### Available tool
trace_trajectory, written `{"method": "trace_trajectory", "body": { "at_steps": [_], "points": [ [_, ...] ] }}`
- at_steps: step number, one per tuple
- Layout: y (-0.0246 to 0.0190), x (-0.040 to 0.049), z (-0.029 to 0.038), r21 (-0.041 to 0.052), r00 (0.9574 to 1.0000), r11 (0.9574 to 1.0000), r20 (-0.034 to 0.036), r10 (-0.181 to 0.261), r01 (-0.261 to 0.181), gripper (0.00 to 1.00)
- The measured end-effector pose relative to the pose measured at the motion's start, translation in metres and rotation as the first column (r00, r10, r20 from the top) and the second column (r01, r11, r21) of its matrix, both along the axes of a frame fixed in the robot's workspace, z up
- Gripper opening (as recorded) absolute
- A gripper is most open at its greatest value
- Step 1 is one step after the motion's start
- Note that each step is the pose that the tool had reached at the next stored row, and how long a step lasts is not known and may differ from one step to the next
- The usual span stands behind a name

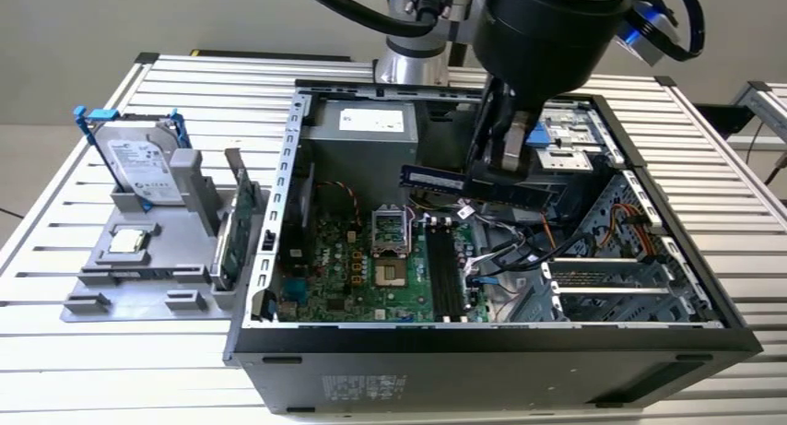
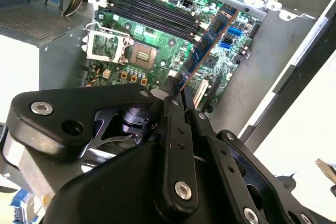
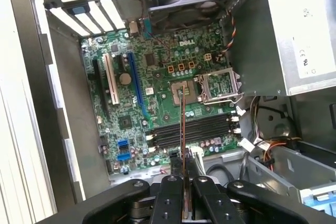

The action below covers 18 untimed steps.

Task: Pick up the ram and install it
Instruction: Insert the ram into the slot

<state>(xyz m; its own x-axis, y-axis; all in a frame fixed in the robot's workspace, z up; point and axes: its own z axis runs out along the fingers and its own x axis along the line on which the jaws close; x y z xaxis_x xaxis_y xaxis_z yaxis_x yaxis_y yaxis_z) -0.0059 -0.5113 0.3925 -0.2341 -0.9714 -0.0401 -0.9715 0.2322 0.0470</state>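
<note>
A slatted metal table [image 1: 123,370] carries an open computer case [image 1: 492,370] lying on its side, its near wall dark and its far end partly covered by the arm [image 1: 547,29]. The arm is cut off by the exterior view's upper edge. Pale floor and a grey wall lie beyond the table, and a corner of another slatted surface [image 1: 765,102] shows at the exterior view's right.

Inside the case, the green motherboard [image 1: 357,268] lies flat. It shows in both wrist views [image 3: 173,82] [image 2: 157,35], with its black memory slots [image 3: 194,129] empty.

On the exterior view's left a grey holder [image 1: 135,287] stands just beside the case. It bears an upright hard drive [image 1: 138,167] at its far end and a green expansion card [image 1: 246,218], seen almost edge-on, next to the case wall.

The gripper [image 1: 496,171] hangs over the case, its 2 fingers [image 3: 170,198] clenched on the ram [image 1: 430,178]. The ram is held level above the cables, higher than the slots and apart from them. The fingers cover its middle. In the first wrist view it shows as a thin edge [image 3: 182,129] [image 2: 210,39], but in the second its chips can be made out.

A small silver processor chip [image 1: 129,242] lies flat on the holder, near the hard drive.
</note>
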Motion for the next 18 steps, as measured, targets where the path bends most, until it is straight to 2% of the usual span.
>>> {"method": "trace_trajectory", "body": {
  "at_steps": [18],
  "points": [
    [0.0000, 0.0012, -0.0008, -0.0001, 0.9970, 0.9970, 0.0000, -0.078, 0.078, 0.00]
  ]
}}
